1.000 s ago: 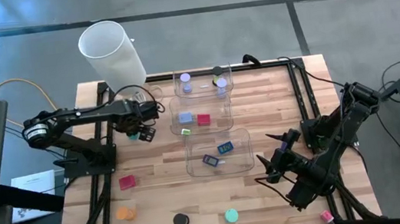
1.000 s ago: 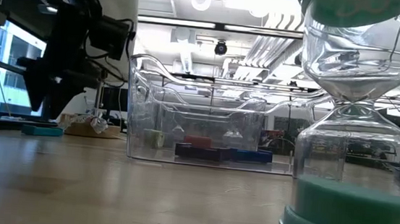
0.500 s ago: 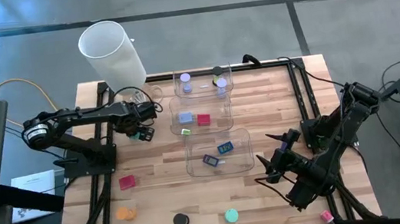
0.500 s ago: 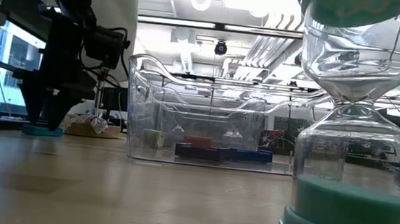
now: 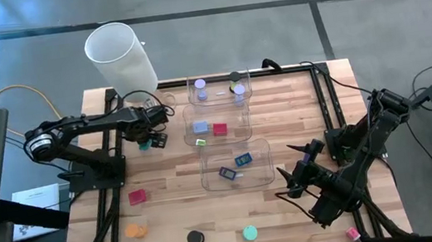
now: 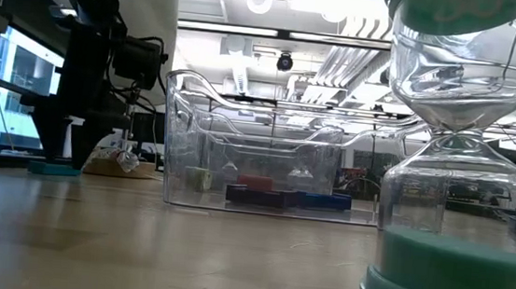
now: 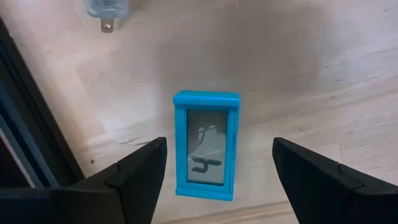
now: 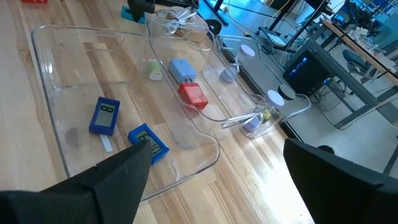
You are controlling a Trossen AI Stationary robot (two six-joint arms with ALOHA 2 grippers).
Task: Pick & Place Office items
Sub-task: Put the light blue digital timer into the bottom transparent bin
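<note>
Lowering straight is best: the left gripper (image 7: 217, 180) stands wide apart around the teal block (image 7: 206, 144); close evenly. The right gripper (image 8: 211, 186) waits, spread.

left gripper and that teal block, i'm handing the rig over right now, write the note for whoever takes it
Left gripper: open, low over the table, fingers on either side of the teal block, not closed on it. The block lies flat on the wood, left of the bins.
Right gripper: open, parked at the table's right side, holding nothing.
Done: the three clear bins already hold several small pieces.
Left: the teal block, then the loose pink block, orange disc, black disc, teal disc and a pink piece near the front right corner.
</note>
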